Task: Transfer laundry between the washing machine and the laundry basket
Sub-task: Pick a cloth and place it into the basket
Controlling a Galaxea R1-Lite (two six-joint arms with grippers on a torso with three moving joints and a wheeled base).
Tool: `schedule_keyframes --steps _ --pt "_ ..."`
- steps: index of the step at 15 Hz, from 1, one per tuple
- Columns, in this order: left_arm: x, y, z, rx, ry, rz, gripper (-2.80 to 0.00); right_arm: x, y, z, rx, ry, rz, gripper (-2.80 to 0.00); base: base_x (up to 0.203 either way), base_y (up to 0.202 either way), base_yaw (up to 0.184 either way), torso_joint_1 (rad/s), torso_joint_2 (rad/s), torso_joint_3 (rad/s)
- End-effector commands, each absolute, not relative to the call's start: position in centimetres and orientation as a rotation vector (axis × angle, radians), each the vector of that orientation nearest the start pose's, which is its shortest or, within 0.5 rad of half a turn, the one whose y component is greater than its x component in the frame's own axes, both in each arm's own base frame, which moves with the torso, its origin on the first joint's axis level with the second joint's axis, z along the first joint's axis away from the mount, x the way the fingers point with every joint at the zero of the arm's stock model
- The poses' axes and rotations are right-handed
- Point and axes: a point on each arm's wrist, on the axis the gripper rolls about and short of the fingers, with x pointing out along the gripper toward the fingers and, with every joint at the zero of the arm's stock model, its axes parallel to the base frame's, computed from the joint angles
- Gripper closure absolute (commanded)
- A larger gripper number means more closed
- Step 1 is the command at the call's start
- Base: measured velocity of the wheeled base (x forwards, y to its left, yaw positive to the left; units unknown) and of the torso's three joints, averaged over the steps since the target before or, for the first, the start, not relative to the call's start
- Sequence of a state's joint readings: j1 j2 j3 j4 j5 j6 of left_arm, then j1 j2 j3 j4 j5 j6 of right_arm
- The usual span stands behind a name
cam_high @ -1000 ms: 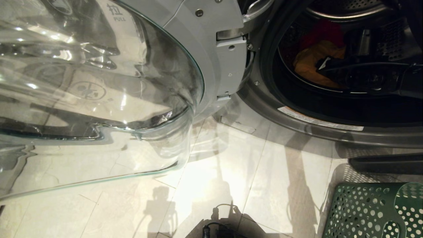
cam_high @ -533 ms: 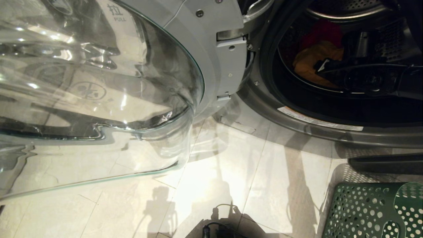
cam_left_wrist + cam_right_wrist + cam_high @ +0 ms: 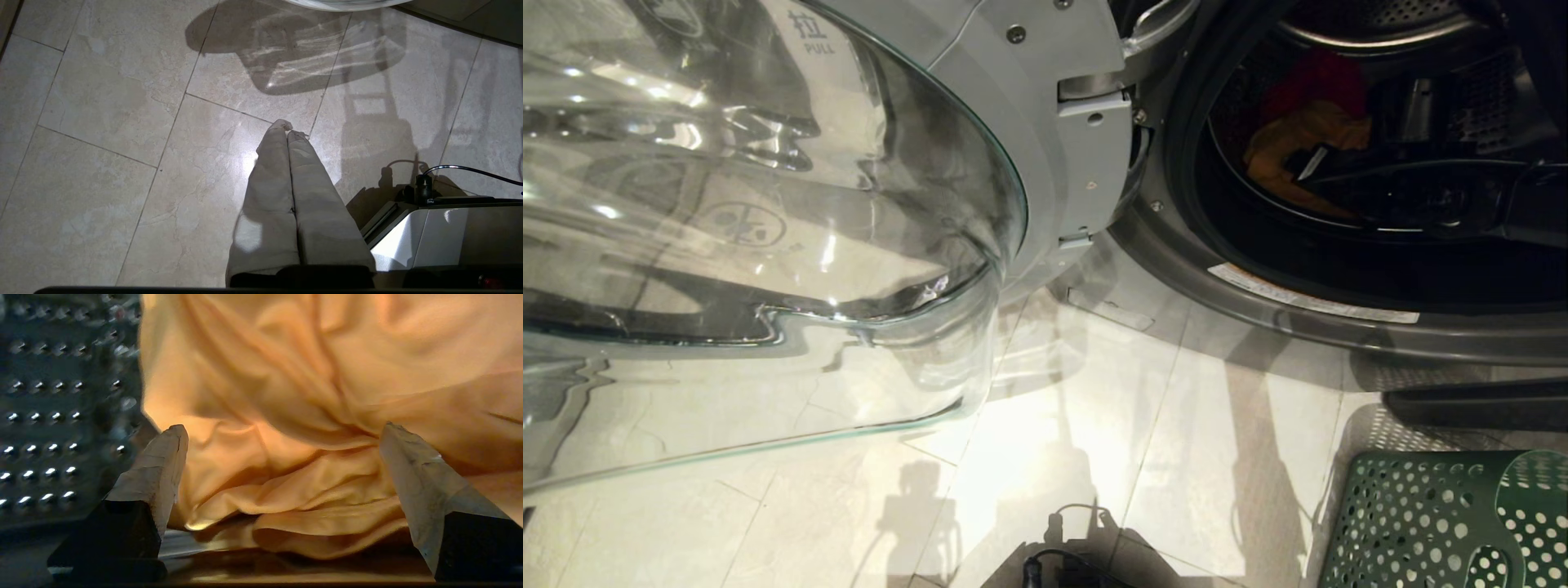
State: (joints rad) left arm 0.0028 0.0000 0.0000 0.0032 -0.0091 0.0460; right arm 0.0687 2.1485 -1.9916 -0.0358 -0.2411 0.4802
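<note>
Our right gripper (image 3: 282, 437) is inside the washer (image 3: 1258, 302) drum, fingers (image 3: 163, 465) spread wide either side of the yellow garment (image 3: 310, 396), nothing pinched yet as far as we can tell. A red garment (image 3: 1319, 77) sits behind it. Left gripper (image 3: 288, 130) hangs over the floor (image 3: 122, 122), fingers pressed together, empty. Basket (image 3: 1429, 523) sits on the floor by the washer

Beige cloth-wrapped fingers (image 3: 157, 473), black mounts — black cable (image 3: 470, 169)
</note>
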Motion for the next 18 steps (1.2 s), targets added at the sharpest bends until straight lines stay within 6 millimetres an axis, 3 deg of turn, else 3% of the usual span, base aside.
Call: schedule_keyframes --steps 1,10,18 --pt "-2.3 0.0 7.5 0.046 0.004 -0.006 0.0 45.0 2.6 28.4 0.449 0.086 -0.193 -2.8 0.0 0.0 0.0 0.0 0.0 0.0" --pt "-2.3 0.0 7.5 0.046 0.004 -0.006 0.0 45.7 2.7 27.5 0.419 0.097 -0.172 -2.8 0.0 0.0 0.0 0.0 0.0 0.0" --pt "-2.3 0.0 7.5 0.046 0.004 -0.006 0.0 45.4 2.5 29.4 0.374 -0.046 -0.2 -2.8 0.0 0.0 0.0 0.0 0.0 0.0"
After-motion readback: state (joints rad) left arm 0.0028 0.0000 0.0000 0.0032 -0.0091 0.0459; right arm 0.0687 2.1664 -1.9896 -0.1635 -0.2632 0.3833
